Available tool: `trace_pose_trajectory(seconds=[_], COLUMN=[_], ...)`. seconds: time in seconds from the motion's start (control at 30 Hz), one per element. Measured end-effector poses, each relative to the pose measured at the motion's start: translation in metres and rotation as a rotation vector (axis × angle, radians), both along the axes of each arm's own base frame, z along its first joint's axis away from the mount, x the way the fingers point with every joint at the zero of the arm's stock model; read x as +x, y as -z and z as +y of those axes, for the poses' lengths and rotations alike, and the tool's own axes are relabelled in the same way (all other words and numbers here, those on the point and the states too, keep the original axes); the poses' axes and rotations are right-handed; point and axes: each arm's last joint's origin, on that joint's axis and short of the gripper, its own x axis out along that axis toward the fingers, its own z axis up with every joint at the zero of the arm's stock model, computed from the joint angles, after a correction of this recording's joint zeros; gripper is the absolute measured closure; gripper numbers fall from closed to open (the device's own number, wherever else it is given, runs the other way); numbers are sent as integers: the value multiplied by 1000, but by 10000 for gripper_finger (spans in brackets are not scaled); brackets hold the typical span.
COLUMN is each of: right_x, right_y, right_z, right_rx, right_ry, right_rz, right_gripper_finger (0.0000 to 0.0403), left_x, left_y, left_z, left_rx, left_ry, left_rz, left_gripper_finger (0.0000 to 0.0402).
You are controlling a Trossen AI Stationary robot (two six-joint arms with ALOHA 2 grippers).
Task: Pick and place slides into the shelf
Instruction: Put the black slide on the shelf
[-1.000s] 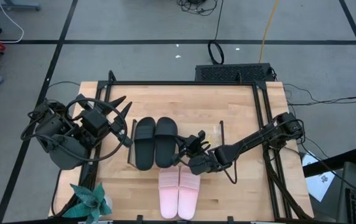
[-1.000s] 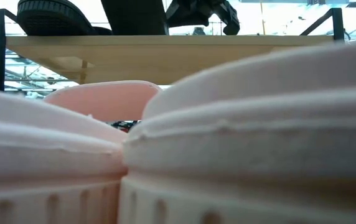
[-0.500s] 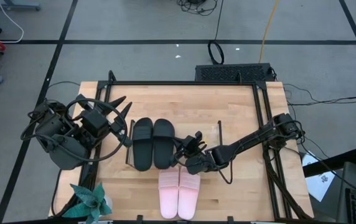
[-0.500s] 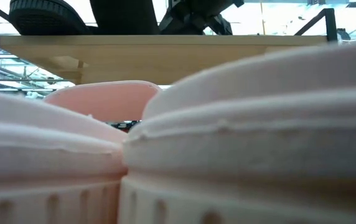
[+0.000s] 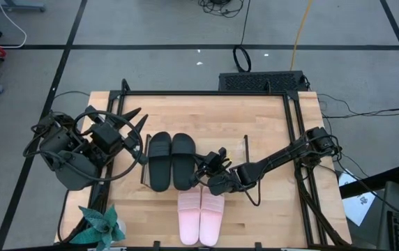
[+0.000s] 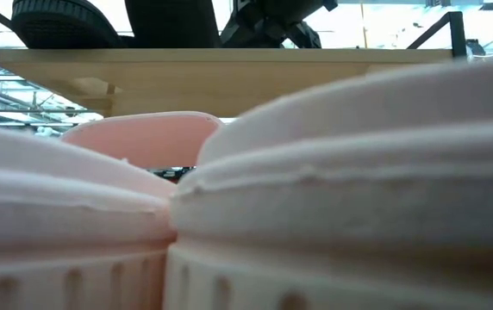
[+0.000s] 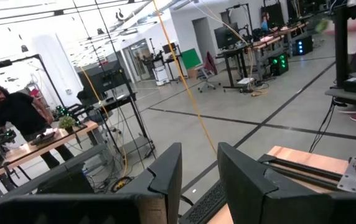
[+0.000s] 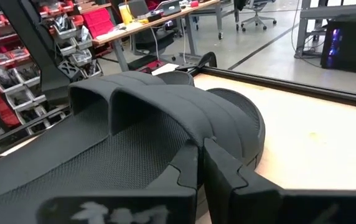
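Two black slides (image 5: 172,161) lie side by side on the left half of the shelf (image 5: 229,149), soles down, and show as dark shapes on its board (image 6: 229,62) in the low view. Two pale pink slides (image 5: 201,215) rest on the table in front of the shelf and fill the low view (image 6: 315,189). My right gripper (image 5: 202,169) is shut, level with the shelf top, at the right side of the right black slide (image 8: 165,118). My left gripper (image 5: 137,118) stands open high at the table's left, nothing between its fingers (image 7: 165,180). My right gripper touches the right black slide with its shut fingertips (image 8: 193,163), which lie against the slide's right side edge (image 8: 228,146) just below the strap. It comes nearly level from the table's right, slanting a little down. The slide lies flat on the shelf board.
A teal artificial plant (image 5: 102,226) stands at the table's near left corner. Black rails (image 5: 294,139) frame the tabletop. The shelf's right half (image 5: 231,164) is bare board. A person (image 7: 16,112) is far off in the room behind.
My right gripper, staying shut, has moved down a little, and the black slides have shifted slightly toward the table's left with the shelf. In the low view the shelf's posts have shifted left too. For the last half second the slides have not moved.
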Motion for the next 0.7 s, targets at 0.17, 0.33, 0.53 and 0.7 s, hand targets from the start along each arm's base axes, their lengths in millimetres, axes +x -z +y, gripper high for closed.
trace_pose_trajectory(seconds=[0.17,0.33,0.53,0.7], right_x=[3,7,7,7], right_y=[1,1,1,1], right_z=[-4,-9,-9,-9], right_rx=[52,105,115,124], right_ry=[-77,-125,-135,-133], right_rz=[10,7,7,3], right_gripper_finger=[400,389,386,386], left_x=[0,0,0,0], left_y=[0,0,0,0], left_z=[0,0,0,0], left_rx=[0,0,0,2], left_ry=[0,0,0,1], left_rz=[0,0,1,2], left_gripper_finger=[293,293,293,293])
